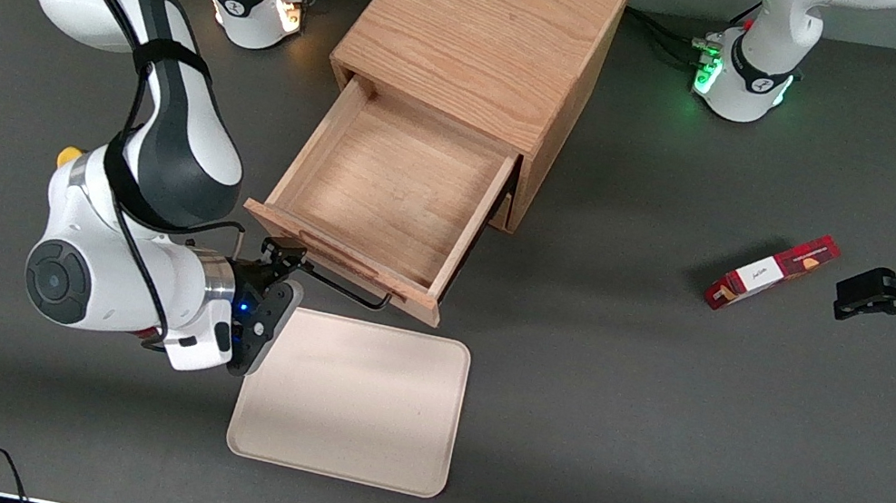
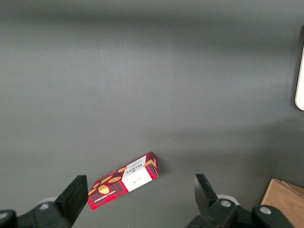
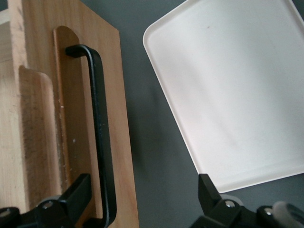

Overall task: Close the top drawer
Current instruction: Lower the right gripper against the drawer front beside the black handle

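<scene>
top drawer (image 1: 390,186) sticks fully out of the oak cabinet (image 1: 487,28), empty, so the close hasn't started. end effector (image 1: 287,267) sits at the drawer's front panel, fingers apart, one by the black wire handle (image 3: 100,137) (not gripping it). what's left: push it all the way in; beige tray (image 1: 352,401) lies just in front on the counter.
</scene>
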You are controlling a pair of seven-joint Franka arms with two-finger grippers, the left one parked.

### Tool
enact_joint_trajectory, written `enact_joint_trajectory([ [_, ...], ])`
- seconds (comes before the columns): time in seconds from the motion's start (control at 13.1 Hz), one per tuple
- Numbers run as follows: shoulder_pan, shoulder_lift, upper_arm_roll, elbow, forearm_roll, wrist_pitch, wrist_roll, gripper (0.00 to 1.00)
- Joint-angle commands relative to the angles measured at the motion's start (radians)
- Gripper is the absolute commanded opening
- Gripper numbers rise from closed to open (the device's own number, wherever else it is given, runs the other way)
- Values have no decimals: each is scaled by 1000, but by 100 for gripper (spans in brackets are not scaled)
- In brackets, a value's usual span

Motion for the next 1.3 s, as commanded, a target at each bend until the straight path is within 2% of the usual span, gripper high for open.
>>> enact_joint_trajectory([
  [0.0, 2, 4, 31, 3, -11, -7, 68, 100],
  [1.22, 25, 21, 37, -63, -43, 26, 82, 100],
])
